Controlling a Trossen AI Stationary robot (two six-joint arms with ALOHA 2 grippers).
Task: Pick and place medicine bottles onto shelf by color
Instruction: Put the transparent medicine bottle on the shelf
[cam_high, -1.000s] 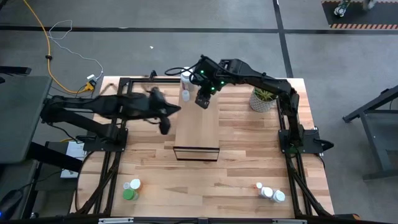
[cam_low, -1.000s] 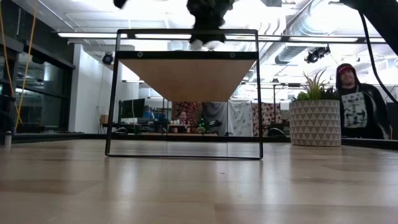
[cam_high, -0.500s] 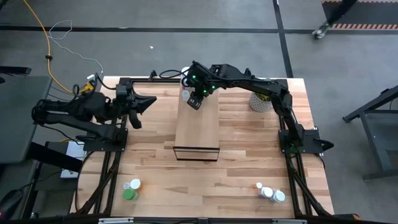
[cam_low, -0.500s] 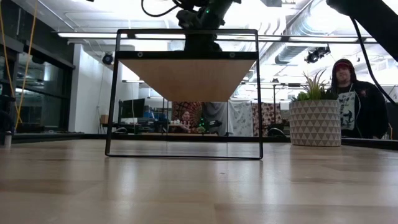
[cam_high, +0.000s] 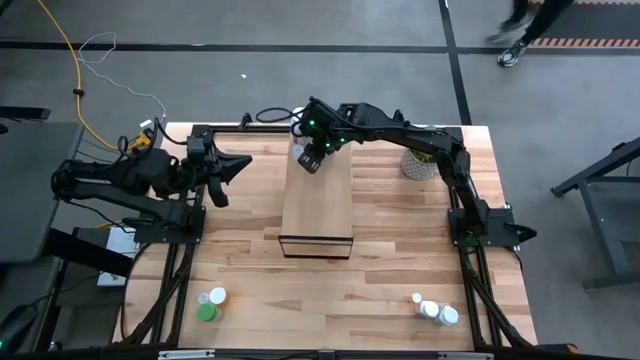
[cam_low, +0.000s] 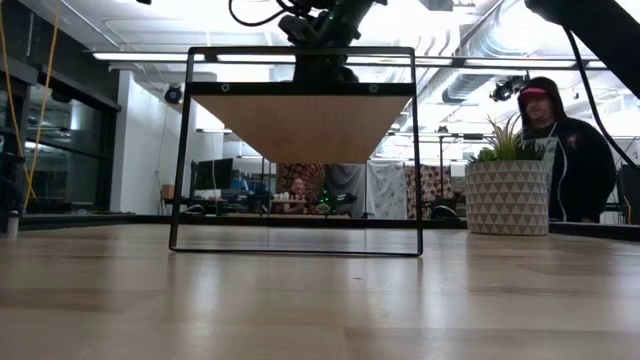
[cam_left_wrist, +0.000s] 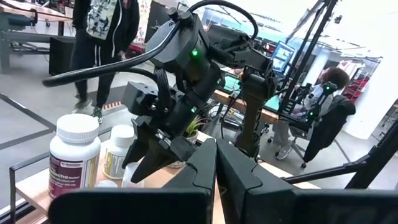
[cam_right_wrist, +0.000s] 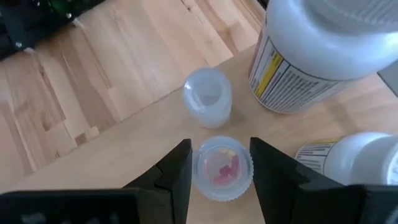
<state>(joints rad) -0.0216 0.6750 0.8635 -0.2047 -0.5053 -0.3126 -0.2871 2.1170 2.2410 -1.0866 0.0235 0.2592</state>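
Note:
My right gripper (cam_high: 311, 162) is over the far end of the pale-wood shelf (cam_high: 318, 210), shut on a small clear bottle (cam_right_wrist: 222, 168) with red and yellow pills inside. Around it on the shelf stand another small clear bottle (cam_right_wrist: 207, 96), a big white bottle with a yellow label (cam_right_wrist: 323, 56) and a second white bottle (cam_right_wrist: 357, 162). My left gripper (cam_high: 237, 164) is shut with nothing in it. It is held level above the table's left side, pointing toward the shelf. My right gripper pinches the small clear bottle between its two fingers, one on each side of the clear cap (cam_right_wrist: 198, 171). The fingers come from above, slanting down. The bottle is upright over the shelf's top; whether its base rests on the shelf I cannot tell.
A white-capped bottle (cam_high: 217, 296) and a green one (cam_high: 208, 312) stand near the table's near left corner. Three white bottles (cam_high: 430, 309) stand near right. A potted plant (cam_high: 421, 160) is at the far right. A person (cam_low: 560, 150) stands beyond the table.
My left gripper has drawn back from beside the shelf toward the table's left edge and then kept still. My right gripper, with the small bottle, has sunk a little and shifted slightly left over the shelf's far end.

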